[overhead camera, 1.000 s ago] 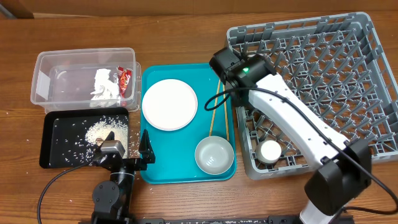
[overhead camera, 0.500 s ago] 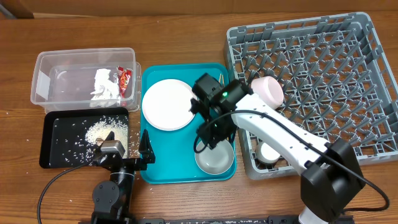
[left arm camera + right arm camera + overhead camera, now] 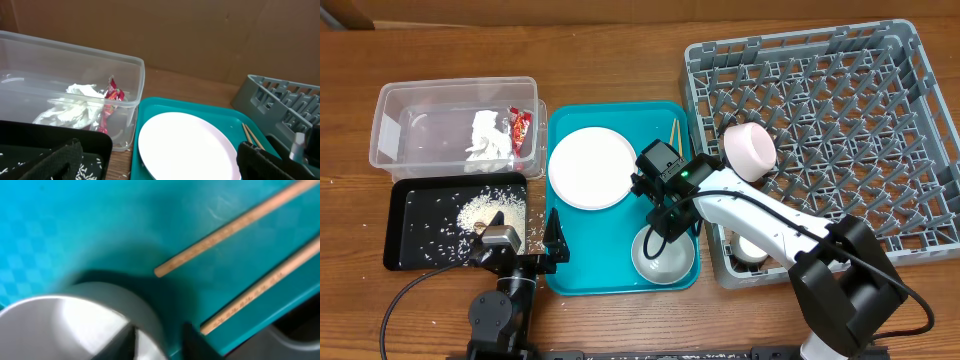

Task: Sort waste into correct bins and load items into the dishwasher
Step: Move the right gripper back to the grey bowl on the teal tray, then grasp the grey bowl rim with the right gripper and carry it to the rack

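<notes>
The grey-white bowl [image 3: 655, 262] sits at the front right of the teal tray; the right wrist view shows it at lower left [image 3: 75, 325]. My right gripper [image 3: 666, 226] is open astride its far rim, one finger inside and one outside [image 3: 162, 341]. Two chopsticks [image 3: 235, 227] lie beside it; overhead only their far ends [image 3: 673, 131] show. The white plate [image 3: 592, 168] lies on the tray, also in the left wrist view [image 3: 185, 147]. The pale-pink plate [image 3: 750, 148] and white cup [image 3: 752, 247] are in the grey rack [image 3: 840, 90]. My left gripper [image 3: 556, 245] is open and empty [image 3: 160, 167].
The clear tub [image 3: 400, 110] holds the napkin [image 3: 488, 135] and red wrapper [image 3: 520, 125]. The black tray [image 3: 415, 225] holds rice [image 3: 485, 210]. The teal tray [image 3: 620, 115] lies between the bins and the rack.
My right gripper has moved from the rack's left edge, left and toward the front, down onto the bowl's rim. The pink plate now stands uncovered in the rack. The left arm is still.
</notes>
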Controlling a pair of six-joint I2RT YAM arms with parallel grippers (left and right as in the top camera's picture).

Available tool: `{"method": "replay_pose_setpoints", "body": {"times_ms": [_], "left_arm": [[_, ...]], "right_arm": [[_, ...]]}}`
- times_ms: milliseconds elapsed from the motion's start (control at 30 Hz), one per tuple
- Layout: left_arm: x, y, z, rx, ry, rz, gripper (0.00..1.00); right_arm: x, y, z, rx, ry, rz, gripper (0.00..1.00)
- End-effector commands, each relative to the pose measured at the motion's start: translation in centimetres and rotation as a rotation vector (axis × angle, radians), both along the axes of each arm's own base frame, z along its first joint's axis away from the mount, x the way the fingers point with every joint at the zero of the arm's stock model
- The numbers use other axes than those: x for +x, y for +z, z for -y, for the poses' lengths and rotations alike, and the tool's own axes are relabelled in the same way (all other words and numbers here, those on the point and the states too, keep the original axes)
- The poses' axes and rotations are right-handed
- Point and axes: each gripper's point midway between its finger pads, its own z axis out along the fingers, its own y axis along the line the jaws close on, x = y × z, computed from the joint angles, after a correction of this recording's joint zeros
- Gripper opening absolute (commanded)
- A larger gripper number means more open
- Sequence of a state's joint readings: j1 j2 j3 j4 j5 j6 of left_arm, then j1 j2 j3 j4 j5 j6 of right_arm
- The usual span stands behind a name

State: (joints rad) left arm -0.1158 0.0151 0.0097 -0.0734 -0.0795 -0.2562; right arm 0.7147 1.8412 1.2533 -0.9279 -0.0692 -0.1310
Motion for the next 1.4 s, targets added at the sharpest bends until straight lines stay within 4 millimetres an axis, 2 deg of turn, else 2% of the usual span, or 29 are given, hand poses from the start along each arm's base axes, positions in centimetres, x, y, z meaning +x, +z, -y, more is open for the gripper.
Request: {"method": "replay_pose_setpoints", "body": {"times_ms": [0, 133, 267, 400, 533, 600, 733, 800, 867, 1000, 1133, 1367], "left_arm": [[0.0, 0.1, -0.2, -0.010, 0.012, 0.008, 1.00], [0.0, 0.1, -0.2, -0.010, 0.012, 0.008, 1.00], [0.0, 0.1, -0.2, -0.010, 0.012, 0.008, 1.00], [0.0, 0.1, -0.2, -0.010, 0.012, 0.008, 1.00], [0.0, 0.1, -0.2, -0.010, 0.012, 0.008, 1.00], [0.0, 0.1, -0.2, -0.010, 0.012, 0.008, 1.00], [0.0, 0.1, -0.2, -0.010, 0.012, 0.008, 1.00], [0.0, 0.1, -0.2, -0.010, 0.012, 0.008, 1.00], [0.0, 0.1, -0.2, -0.010, 0.012, 0.008, 1.00], [0.0, 0.1, -0.2, -0.010, 0.012, 0.008, 1.00], [0.0, 0.1, -0.2, -0.010, 0.012, 0.008, 1.00], [0.0, 0.1, -0.2, -0.010, 0.012, 0.008, 1.00]], "right_arm": [[0.4, 0.4, 0.1, -0.001, -0.010, 0.021, 0.12], [1.0, 1.7, -0.4, 0.011, -0.016, 0.036, 0.04], [2.1, 3.9, -0.8, 0.013, -0.058, 0.063, 0.04], [3.7, 6.2, 0.2, -0.054, -0.151, 0.129, 0.04], [6.2, 9.8, 3.5, -0.187, -0.415, 0.291, 0.04], [7.4, 12.4, 5.6, -0.241, -0.577, 0.408, 0.04], [9.2, 19.0, 10.6, -0.339, -0.874, 0.732, 0.04], [9.6, 21.7, 12.8, -0.377, -0.969, 0.900, 0.04], [10.1, 23.5, 14.5, -0.423, -1.022, 1.027, 0.04], [11.2, 23.3, 17.1, -0.501, -1.067, 1.057, 0.04], [12.0, 21.5, 21.6, -0.625, -1.138, 1.009, 0.04], [11.6, 18.7, 27.8, -0.828, -1.191, 0.899, 0.04]]}}
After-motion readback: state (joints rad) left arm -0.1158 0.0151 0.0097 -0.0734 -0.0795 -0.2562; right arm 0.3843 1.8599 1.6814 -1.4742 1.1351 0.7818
